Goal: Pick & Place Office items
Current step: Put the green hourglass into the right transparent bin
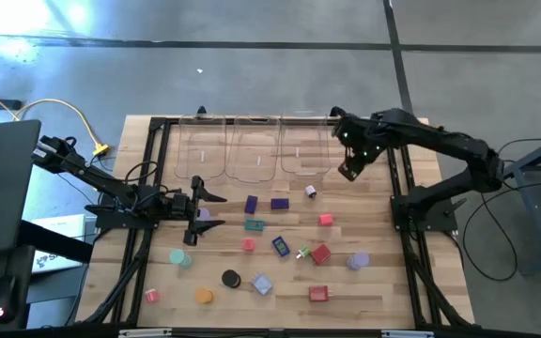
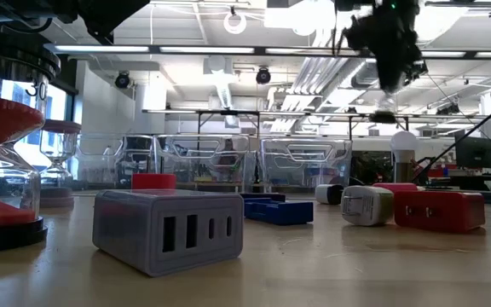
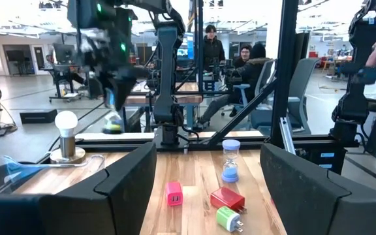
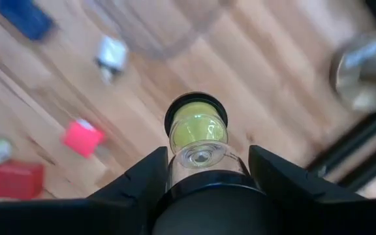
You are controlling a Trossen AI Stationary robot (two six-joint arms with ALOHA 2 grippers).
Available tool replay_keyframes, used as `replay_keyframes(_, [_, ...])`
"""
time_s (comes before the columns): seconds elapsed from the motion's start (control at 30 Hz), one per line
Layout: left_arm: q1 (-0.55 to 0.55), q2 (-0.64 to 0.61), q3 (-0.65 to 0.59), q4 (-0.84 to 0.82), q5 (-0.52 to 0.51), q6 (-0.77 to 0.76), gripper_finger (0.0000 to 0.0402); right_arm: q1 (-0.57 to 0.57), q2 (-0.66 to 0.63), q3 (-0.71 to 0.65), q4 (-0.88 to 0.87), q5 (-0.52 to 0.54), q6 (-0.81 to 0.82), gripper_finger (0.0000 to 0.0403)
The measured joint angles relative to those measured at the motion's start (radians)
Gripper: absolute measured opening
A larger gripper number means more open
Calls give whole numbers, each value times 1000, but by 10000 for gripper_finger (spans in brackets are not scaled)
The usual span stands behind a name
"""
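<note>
My right gripper point(image 1: 350, 167) hangs high over the table's far right, beside the right clear tray point(image 1: 304, 148), shut on a small sand timer point(image 4: 196, 134) with yellow-green sand and black caps. The left wrist view shows it as a green blur point(image 3: 113, 121) under that gripper. My left gripper point(image 3: 207, 196) waits open and level at the table's left point(image 1: 200, 202), nothing between its fingers. Several small coloured office items lie on the wood: purple blocks point(image 1: 251, 203), a teal piece point(image 1: 255, 224), red blocks point(image 1: 320, 253), a black disc point(image 1: 230, 278). My right gripper pinches the sand timer between its two fingers at the timer's upper end point(image 4: 204, 189). The fingers come from above, pointing steeply down, along the timer. The timer hangs below them, its lower black cap point(image 4: 175, 112) toward the table, lifted clear.
Three clear trays point(image 1: 255, 148) stand in a row at the far edge. A white ball on a metal base point(image 3: 66, 134) stands at the far right. A black frame point(image 1: 404, 188) borders the table. People sit in the room beyond point(image 3: 240, 59).
</note>
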Motion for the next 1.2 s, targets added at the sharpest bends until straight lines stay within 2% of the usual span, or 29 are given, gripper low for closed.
replay_keyframes(0.17, [0, 0, 0, 0, 0, 0, 266, -4, 9, 95, 92, -3, -49, 190])
replay_keyframes(0.3, [0, 0, 0, 1, 0, 0, 266, -9, 67, 142, 181, -9, -87, 191])
replay_keyframes(0.5, [0, 0, 0, 1, 0, 0, 266, -32, 227, 217, 272, -34, -169, 189])
replay_keyframes(0.63, [0, 0, 0, 1, 0, 0, 266, -66, 352, 284, 275, -30, -207, 198])
replay_keyframes(0.77, [0, 0, 0, 0, 0, 0, 266, -110, 468, 334, 284, -32, -237, 188])
replay_keyframes(0.9, [-8, 0, 0, -14, 0, 0, 266, -161, 561, 351, 305, -29, -261, 188])
replay_keyframes(1.07, [-27, 0, 0, -23, 0, 0, 266, -223, 650, 351, 311, -29, -261, 209])
replay_keyframes(1.2, [-36, 0, 0, -26, 0, 0, 266, -253, 703, 351, 320, -26, -262, 198])
